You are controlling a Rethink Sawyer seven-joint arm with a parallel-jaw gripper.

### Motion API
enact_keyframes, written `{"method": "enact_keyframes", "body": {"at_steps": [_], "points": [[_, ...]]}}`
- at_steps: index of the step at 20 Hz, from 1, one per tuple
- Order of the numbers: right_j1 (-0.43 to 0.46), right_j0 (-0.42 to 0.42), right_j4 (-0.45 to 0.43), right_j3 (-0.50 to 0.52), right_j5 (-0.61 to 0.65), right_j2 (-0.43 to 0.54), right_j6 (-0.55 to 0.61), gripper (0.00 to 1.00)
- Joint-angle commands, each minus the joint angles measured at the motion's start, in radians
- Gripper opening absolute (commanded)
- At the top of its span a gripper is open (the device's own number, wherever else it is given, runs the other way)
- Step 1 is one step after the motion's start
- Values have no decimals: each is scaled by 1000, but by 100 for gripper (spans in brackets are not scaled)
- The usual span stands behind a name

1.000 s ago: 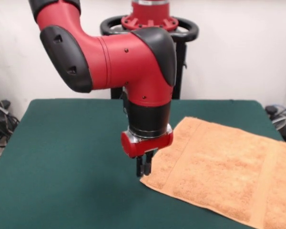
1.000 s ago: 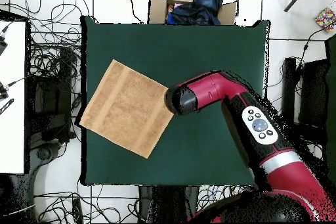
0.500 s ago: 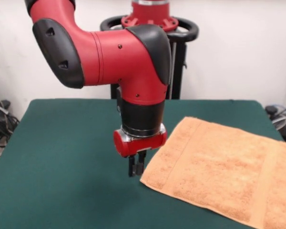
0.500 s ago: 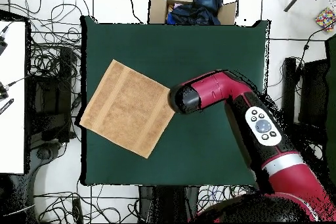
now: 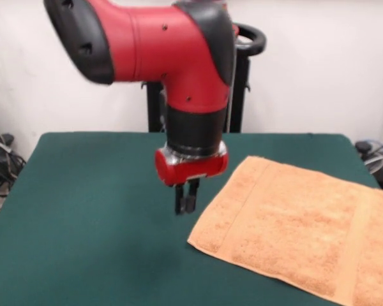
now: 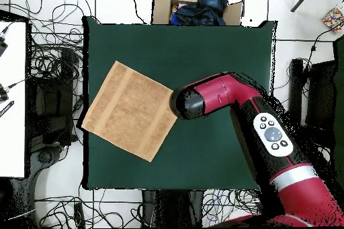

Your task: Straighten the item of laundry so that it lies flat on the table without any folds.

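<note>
The pincer (image 5: pixel 186 205) hangs above the table (image 5: pixel 83 210) with its fingers pressed together, holding nothing. Just beside it, in the front view to its right and lower, lies the orange towel (image 5: pixel 300 233), spread flat and askew, one corner nearest the pincer.

Bright, even light; faint soft shadow beneath the arm (image 5: pixel 179 57).

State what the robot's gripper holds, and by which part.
Nothing. The gripper hangs above the table, beside the towel, with nothing in it.
</note>
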Motion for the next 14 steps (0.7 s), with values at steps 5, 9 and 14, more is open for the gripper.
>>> {"method": "enact_keyframes", "body": {"at_steps": [5,9,14], "points": [[-174,72,169,255,-3,44,18,0],[-208,98,192,295,-39,22,59,0],[-253,125,229,324,-41,11,80,0]]}}
